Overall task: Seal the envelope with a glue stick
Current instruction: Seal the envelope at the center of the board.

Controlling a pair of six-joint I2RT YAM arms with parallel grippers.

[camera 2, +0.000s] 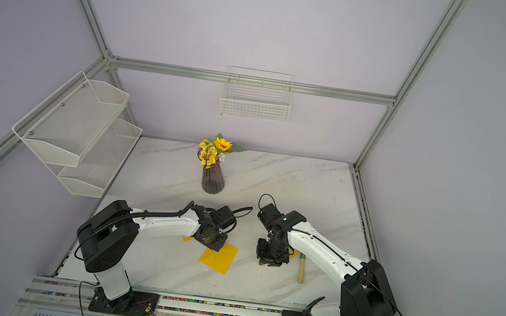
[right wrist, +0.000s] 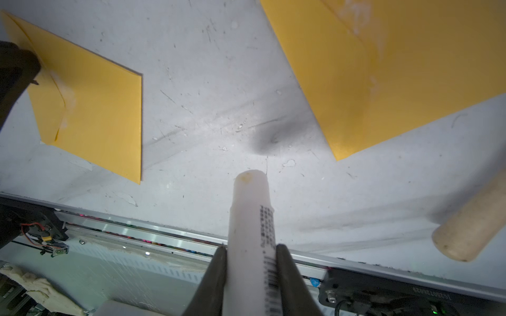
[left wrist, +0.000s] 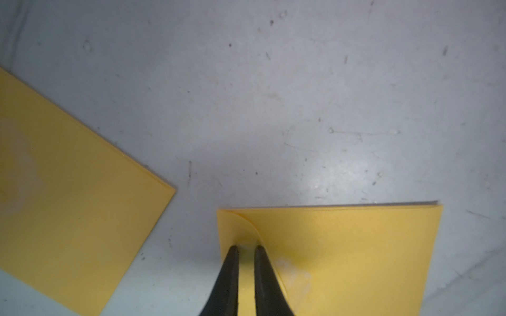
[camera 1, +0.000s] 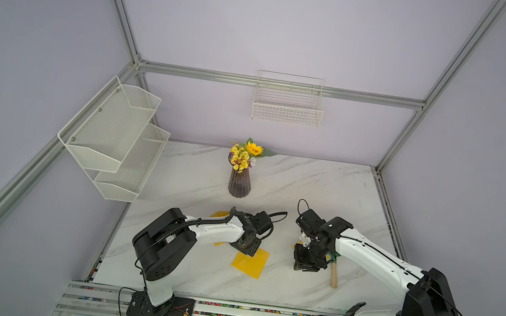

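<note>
A yellow envelope (camera 1: 251, 264) (left wrist: 356, 260) lies flat on the marble table, its flap folded down with a pale smear beside the fold. My left gripper (camera 1: 245, 248) (left wrist: 246, 247) stands on it near one corner. Its jaws are shut to a narrow slit and the tips press on the paper by the flap's curved edge. My right gripper (camera 1: 308, 267) (right wrist: 250, 247) is shut on the glue stick (right wrist: 250, 213), a white cylinder with a dark-printed label. It hovers over bare table to the right of that envelope (right wrist: 95, 109), with the stick's rounded end pointing away from the jaws.
A second yellow envelope (left wrist: 68, 205) lies partly under the left arm and a third (right wrist: 397, 68) under the right wrist. A rake with a wooden handle (camera 1: 333, 276) (right wrist: 471, 219) lies just right of the right gripper. A vase of flowers (camera 1: 239, 184) stands behind; wire shelves (camera 1: 116, 139) hang on the left.
</note>
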